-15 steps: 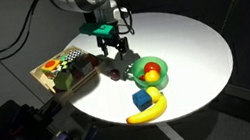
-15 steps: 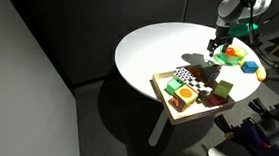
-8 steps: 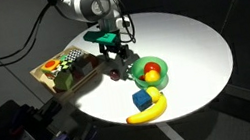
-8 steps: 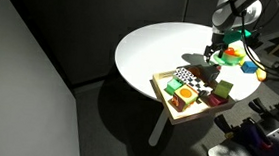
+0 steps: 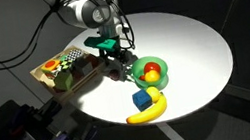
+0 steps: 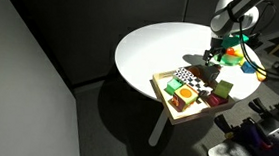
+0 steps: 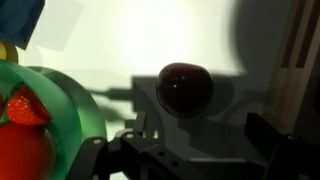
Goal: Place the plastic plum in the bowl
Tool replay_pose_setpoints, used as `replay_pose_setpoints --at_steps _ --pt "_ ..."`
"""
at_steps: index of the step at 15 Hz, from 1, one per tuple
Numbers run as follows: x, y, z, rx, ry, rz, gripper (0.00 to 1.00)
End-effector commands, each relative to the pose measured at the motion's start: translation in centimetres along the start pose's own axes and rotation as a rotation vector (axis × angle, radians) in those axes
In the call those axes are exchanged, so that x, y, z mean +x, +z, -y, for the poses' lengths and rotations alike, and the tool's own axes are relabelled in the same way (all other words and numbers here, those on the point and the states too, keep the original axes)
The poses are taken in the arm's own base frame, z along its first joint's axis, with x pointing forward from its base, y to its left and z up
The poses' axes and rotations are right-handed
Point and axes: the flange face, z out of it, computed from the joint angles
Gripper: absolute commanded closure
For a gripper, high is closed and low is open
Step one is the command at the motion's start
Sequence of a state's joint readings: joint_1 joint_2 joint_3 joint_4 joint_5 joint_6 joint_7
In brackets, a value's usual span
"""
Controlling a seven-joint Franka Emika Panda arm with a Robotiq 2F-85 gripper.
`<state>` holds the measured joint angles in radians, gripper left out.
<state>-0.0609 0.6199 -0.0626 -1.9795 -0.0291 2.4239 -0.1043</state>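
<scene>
The plastic plum point(image 7: 185, 88) is small, dark maroon and round; in the wrist view it lies on the white table just ahead of the jaws. My gripper point(image 7: 198, 130) is open, one finger on each side below the plum, and touches nothing. The green bowl point(image 7: 60, 110) is at the left of the wrist view and holds a red-orange fruit point(image 7: 20, 160) and a strawberry. In both exterior views the gripper point(image 5: 117, 69) point(image 6: 212, 62) hangs low beside the bowl point(image 5: 160, 79) point(image 6: 231, 57) and hides the plum in neither.
A wooden tray of toys point(image 5: 65, 71) point(image 6: 192, 92) sits at the table's edge close to the gripper. A blue cube point(image 5: 143, 99) and a banana point(image 5: 148, 113) lie in front of the bowl. The round white table point(image 5: 191, 39) ends near them.
The arm has come down towards the table beside the bowl, bringing the open jaws closer to the plum. The objects have not moved.
</scene>
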Motion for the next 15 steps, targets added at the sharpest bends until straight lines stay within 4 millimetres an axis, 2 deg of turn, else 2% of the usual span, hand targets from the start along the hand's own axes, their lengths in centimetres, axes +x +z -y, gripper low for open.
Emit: replay_pose_setpoints --at_steps 1,14,15 --pt "-0.3 0.4 -0.1 0.002 -0.008 -0.009 0.0" --pt "-0.4 2.8 -0.3 -0.001 -0.016 0.015 0.0" --pt "-0.5 2.9 -0.3 -0.001 -0.015 0.017 0.25"
